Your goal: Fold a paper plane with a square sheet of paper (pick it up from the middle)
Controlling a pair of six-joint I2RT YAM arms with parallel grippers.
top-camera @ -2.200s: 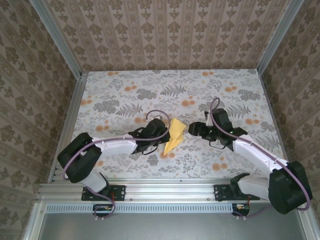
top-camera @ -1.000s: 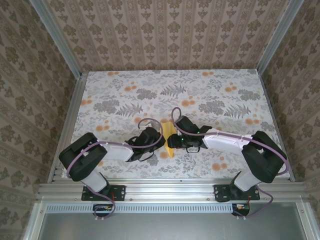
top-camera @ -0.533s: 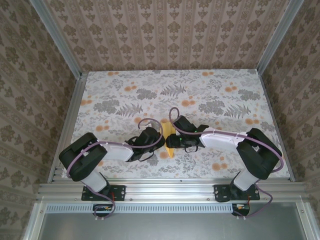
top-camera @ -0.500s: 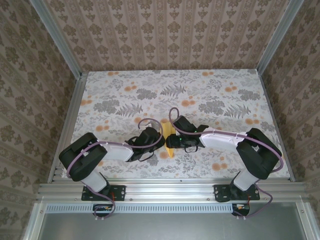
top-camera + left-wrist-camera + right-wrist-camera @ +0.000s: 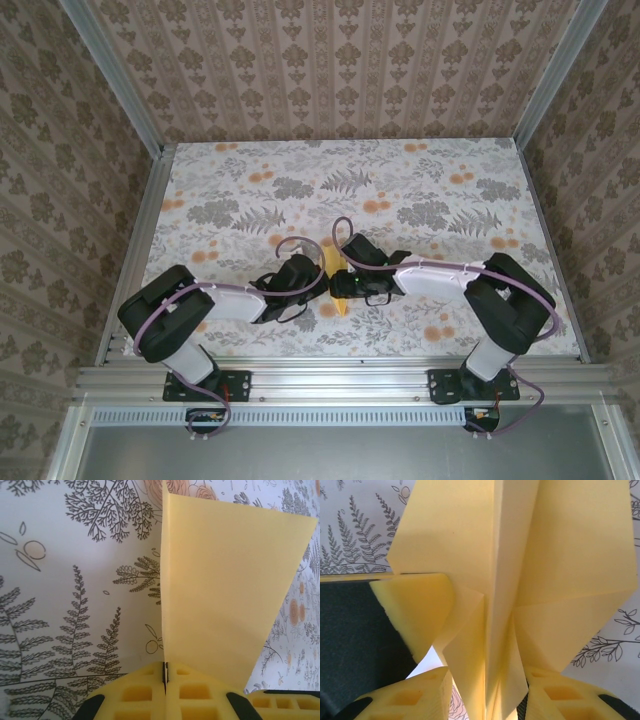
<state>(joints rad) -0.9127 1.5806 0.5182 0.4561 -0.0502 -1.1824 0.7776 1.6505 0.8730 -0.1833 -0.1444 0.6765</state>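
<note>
The paper plane (image 5: 340, 300), a half-folded piece of plain yellow paper with creases, stands on edge near the middle of the table (image 5: 300, 190), a little toward the near side, between the two arms. In the left wrist view it rises as a tall upright flap (image 5: 215, 580) with one sharp vertical fold. The left gripper (image 5: 320, 278) comes in from the paper's left, and its two yellow fingertips (image 5: 165, 677) are pressed tight together on the bottom of that fold. The right gripper (image 5: 346, 284) reaches in from the right. In its own view the jaws stand partly apart astride the lower layers of the paper (image 5: 570, 555), whose flaps lie against both yellow fingers (image 5: 560, 697); whether they really pinch the paper I cannot tell. The tabletop around it is white with grey ferns and small orange flowers.
</note>
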